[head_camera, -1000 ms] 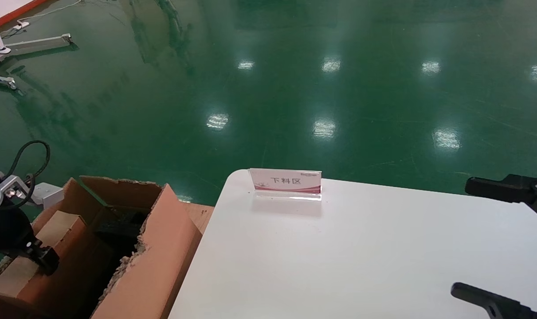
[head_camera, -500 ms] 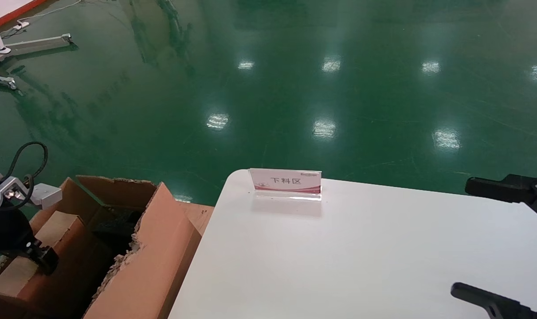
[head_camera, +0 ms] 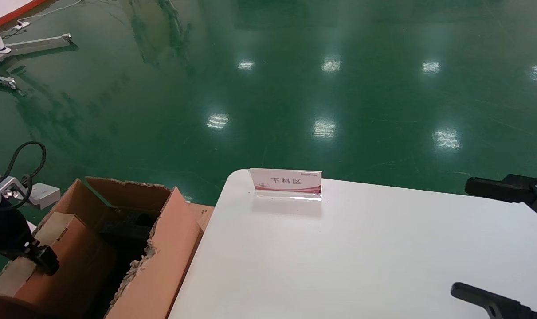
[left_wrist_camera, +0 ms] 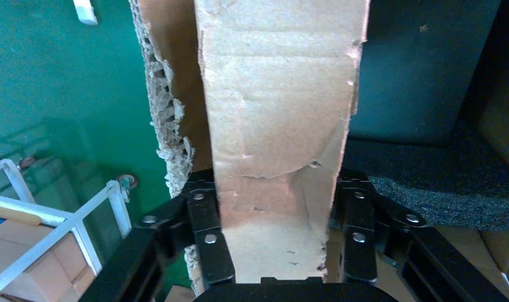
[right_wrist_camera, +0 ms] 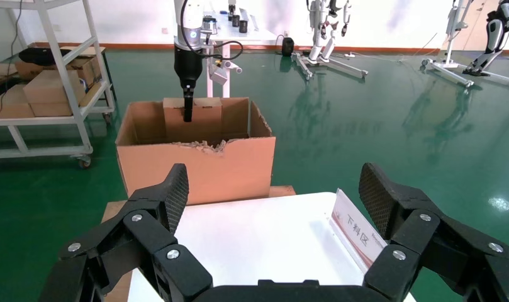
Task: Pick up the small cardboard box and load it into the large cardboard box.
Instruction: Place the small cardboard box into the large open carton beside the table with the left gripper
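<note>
The small cardboard box (head_camera: 73,261) sits inside the large cardboard box (head_camera: 162,261) at the lower left of the head view, against its left wall. My left gripper (head_camera: 44,261) is shut on the small box's upper edge. In the left wrist view both black fingers (left_wrist_camera: 204,229) press its sides, next to the ragged carton edge (left_wrist_camera: 167,132) and black foam (left_wrist_camera: 440,185). The right wrist view shows the small box (right_wrist_camera: 204,116) standing in the large box (right_wrist_camera: 195,167). My right gripper (right_wrist_camera: 274,189) hangs open over the white table (right_wrist_camera: 258,239), holding nothing.
The white table (head_camera: 339,266) carries a pink-and-white sign stand (head_camera: 286,180) at its far edge. The carton stands on a wooden pallet (head_camera: 201,215) left of the table. A white shelf rack (right_wrist_camera: 44,94) with boxes stands beyond it, on green floor.
The large carton has shifted a little, its near wall now further right in the head view. My left gripper with the small box has edged slightly left. The right arm is still.
</note>
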Robot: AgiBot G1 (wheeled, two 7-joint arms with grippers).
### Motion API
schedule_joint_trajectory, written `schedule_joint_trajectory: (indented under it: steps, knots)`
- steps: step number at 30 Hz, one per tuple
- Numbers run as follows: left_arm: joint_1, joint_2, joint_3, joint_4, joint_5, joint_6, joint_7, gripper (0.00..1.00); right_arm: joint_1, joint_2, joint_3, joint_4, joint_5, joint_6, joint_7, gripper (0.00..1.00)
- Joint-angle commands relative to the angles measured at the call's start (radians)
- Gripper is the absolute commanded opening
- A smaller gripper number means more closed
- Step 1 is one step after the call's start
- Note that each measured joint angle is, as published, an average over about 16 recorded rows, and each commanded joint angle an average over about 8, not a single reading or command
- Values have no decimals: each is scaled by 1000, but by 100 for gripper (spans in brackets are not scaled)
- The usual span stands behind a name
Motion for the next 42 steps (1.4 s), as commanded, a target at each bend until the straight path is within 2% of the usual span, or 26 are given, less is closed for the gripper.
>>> schedule_joint_trajectory:
  steps: [1, 42]
  knots:
    - [0, 0, 0, 0, 0, 0, 0, 100, 0, 0, 0, 0, 0, 0, 0, 100]
    - [-15, 13, 2, 0, 27, -15, 3, 100, 0, 0, 0, 0, 0, 0, 0, 100]
